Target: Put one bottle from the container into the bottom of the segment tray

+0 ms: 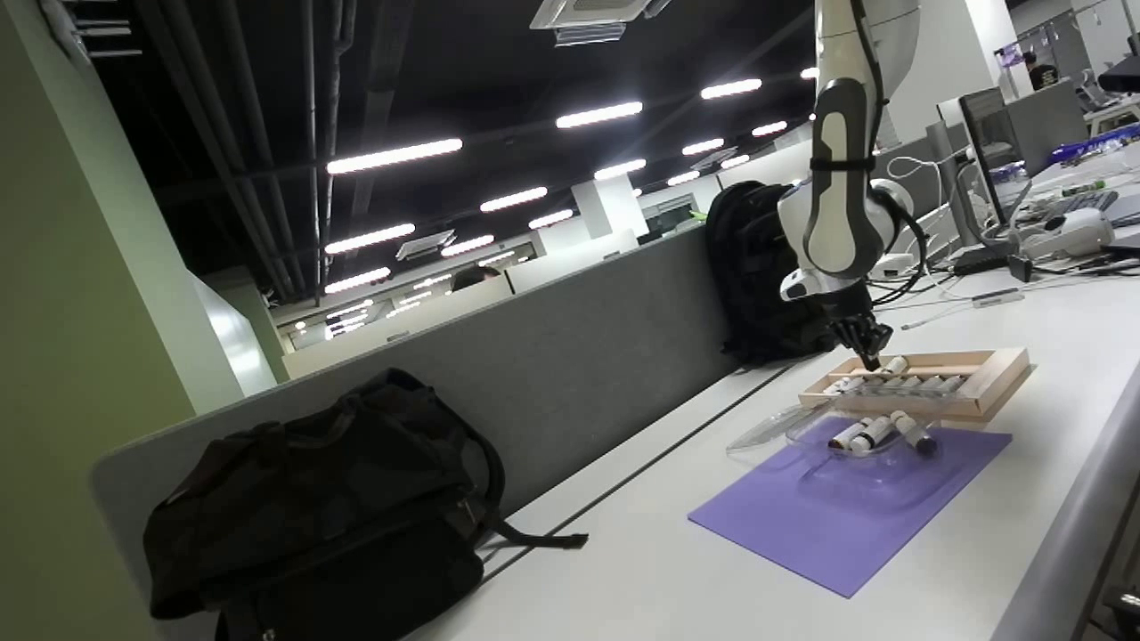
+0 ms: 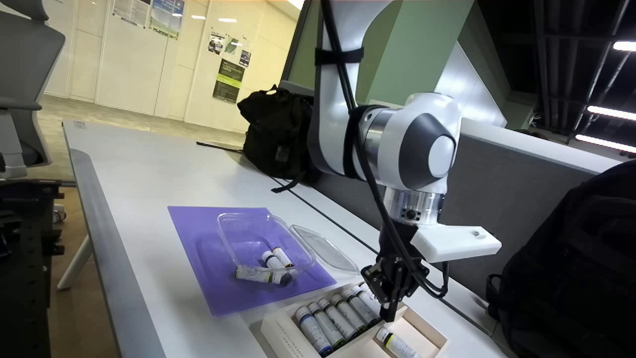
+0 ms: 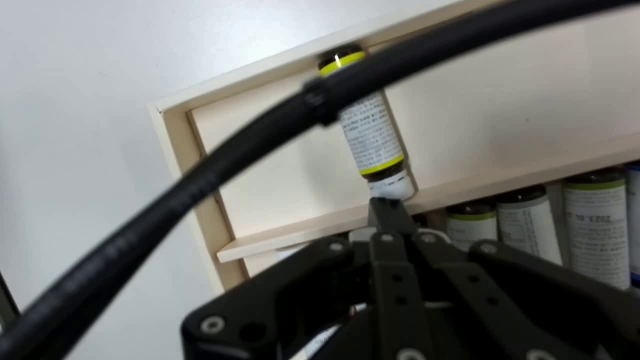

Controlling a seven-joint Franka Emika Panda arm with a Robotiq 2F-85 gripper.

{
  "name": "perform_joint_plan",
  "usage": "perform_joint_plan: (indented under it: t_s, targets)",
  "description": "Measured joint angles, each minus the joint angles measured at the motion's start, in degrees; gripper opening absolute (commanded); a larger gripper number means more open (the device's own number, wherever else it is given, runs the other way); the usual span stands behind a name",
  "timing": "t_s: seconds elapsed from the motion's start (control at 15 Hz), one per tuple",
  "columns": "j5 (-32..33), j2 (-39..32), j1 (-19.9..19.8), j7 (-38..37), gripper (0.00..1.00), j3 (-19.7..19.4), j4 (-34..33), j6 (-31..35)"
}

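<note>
In an exterior view, the gripper (image 2: 388, 313) hangs over the segment tray (image 2: 280, 332), whose near edge is cut off. The single bottle (image 2: 399, 345) lies on its side in the tray's right-hand compartment; its white cap points far and left, its long axis runs roughly parallel to those in the row of bottles (image 2: 315, 330) in the left-hand compartment, and its near end is cropped. The gripper masks part of the row's far end. Farther off, the transparent container (image 2: 243, 238) stands on a purple mat (image 2: 208, 263) and holds three bottles (image 2: 256, 274), one lying crosswise to the other two.

In an exterior view with a monitor (image 1: 993, 147), the single bottle shows as a small pale shape beyond the row, just beside the gripper; contact cannot be judged. The container's clear walls blend into the mat.

In the wrist view, a black cable (image 3: 320, 100) covers part of the single bottle's label. The long axis runs across the compartment, dark base against the outer wall, white cap at the divider (image 3: 300, 232). The gripper's fingers (image 3: 387, 220) stand narrowly together, tips just beside the cap; the gripper hides much of the row.
</note>
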State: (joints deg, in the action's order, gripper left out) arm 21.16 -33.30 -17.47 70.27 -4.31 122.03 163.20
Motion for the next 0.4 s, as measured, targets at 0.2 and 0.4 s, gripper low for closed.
perform_joint_plan:
  t_s: [0.2,0.4]
  targets:
    - [0.31,1.89,0.52,0.49,0.08,-0.06,0.01,-0.94]
    - [1.46,4.71,2.06,0.80,0.27,-1.30,0.45,-3.59]
